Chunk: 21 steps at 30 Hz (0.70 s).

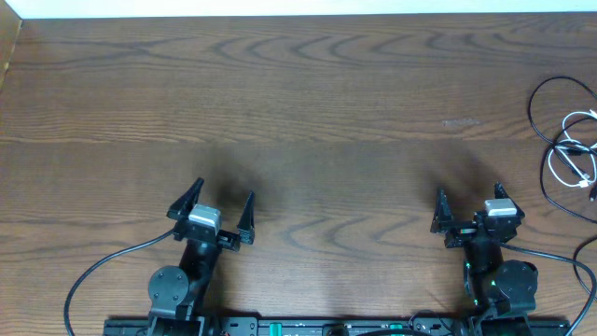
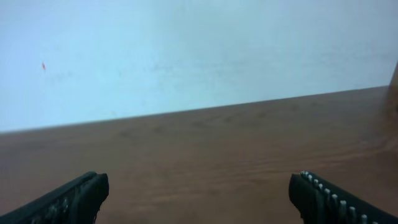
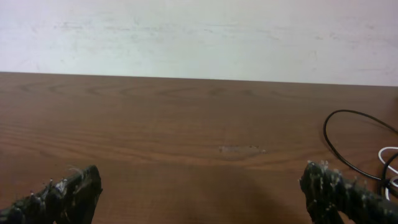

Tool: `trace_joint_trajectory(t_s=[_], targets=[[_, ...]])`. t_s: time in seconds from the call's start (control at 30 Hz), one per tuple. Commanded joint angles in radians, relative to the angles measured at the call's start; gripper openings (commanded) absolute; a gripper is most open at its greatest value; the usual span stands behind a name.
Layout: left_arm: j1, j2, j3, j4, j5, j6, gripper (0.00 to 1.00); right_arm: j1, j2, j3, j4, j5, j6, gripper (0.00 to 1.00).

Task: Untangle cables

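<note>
The cables lie in a tangle at the table's far right edge: black loops and a white cable with a small plug. In the right wrist view a black loop and a bit of the white cable show at the right. My right gripper is open and empty, left of and nearer than the cables. My left gripper is open and empty over bare table, far left of the cables.
The wooden table runs to a white wall at the back. Thick black arm wires trail by each arm's base at the front edge.
</note>
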Motion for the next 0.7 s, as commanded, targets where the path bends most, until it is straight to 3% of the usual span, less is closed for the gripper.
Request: trace_joint_trajectory(t_s=[0.0,0.13,0.37,0.67], targets=[[0.012,-0.010,-0.003,0.055,0.048,0.167,0.98,-0.004,-0.006,-0.001,-0.004,-0.006,-0.011,0.99],[0.014,-0.010,-0.003,0.081,0.062,0.251,0.98,-0.004,-0.006,-0.001,-0.004,-0.006,-0.011,0.99],[0.042,-0.010,-0.004,-0.020,0.058,0.252,0.98,-0.004,-0.006,-0.001,-0.004,-0.006,-0.011,0.99],[0.047,-0.010,-0.004,-0.177,0.010,0.144,0.98,-0.004,-0.006,-0.001,-0.004,-0.006,-0.011,0.99]])
